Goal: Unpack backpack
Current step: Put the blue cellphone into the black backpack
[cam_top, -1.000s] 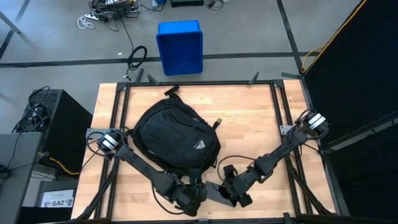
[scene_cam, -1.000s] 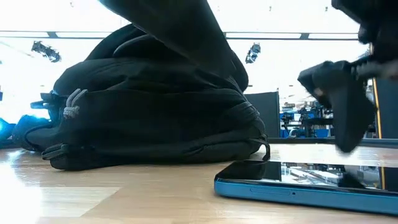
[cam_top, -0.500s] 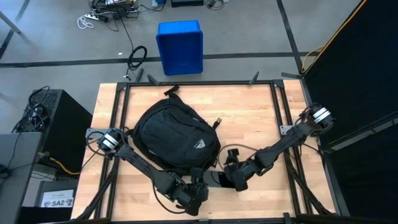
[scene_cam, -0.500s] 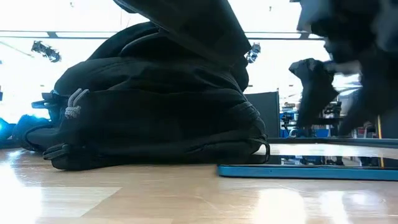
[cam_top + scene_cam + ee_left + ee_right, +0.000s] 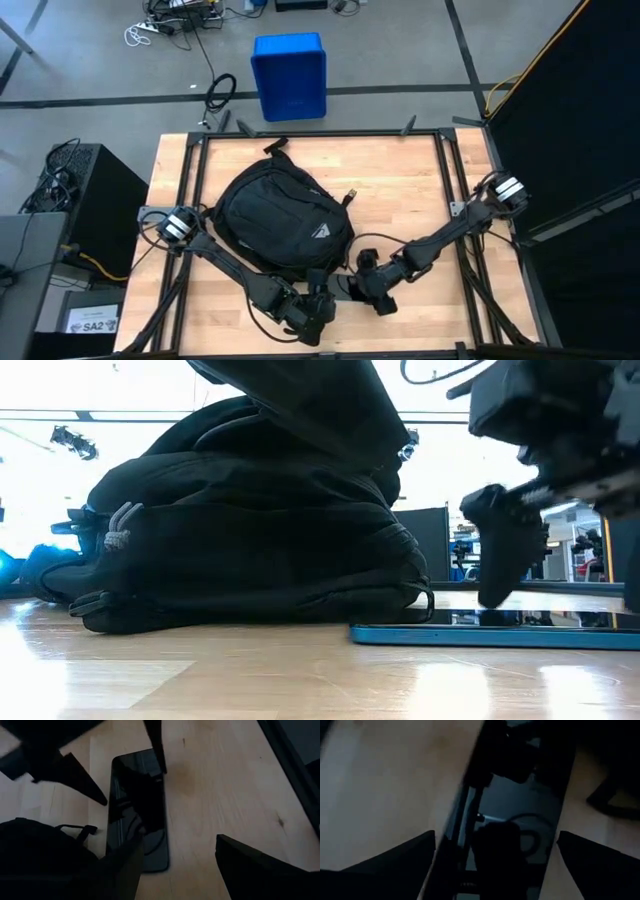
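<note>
The black backpack (image 5: 285,225) lies flat on the middle of the table, and in the low view the backpack (image 5: 250,530) fills the left half. A dark phone with a blue edge (image 5: 490,632) lies flat on the wood just off the backpack's near right side (image 5: 348,291). My right gripper (image 5: 364,285) hangs open above the phone's far end, one finger on each side of it (image 5: 135,785). My left gripper (image 5: 177,840) is open over the phone's near end, close to the backpack's near edge. My right gripper comes down on the phone's end (image 5: 150,762) from above, pointing down, fingers apart. One fingertip (image 5: 495,600) reaches as low as the phone's top face. I cannot tell whether it touches the phone, which lies flat on the table.
A blue plastic bin (image 5: 290,75) stands on the floor beyond the table's far edge. Metal frame rails (image 5: 450,170) run along the table's sides. Bare wood (image 5: 400,190) lies right of the backpack. A black cabinet (image 5: 95,200) stands off the left edge.
The phone lay flat on the table, turned at an angle; now it lies straighter, a little farther from the near edge. My right gripper has moved toward the far edge and left, ending over the phone. The backpack has stayed put.
</note>
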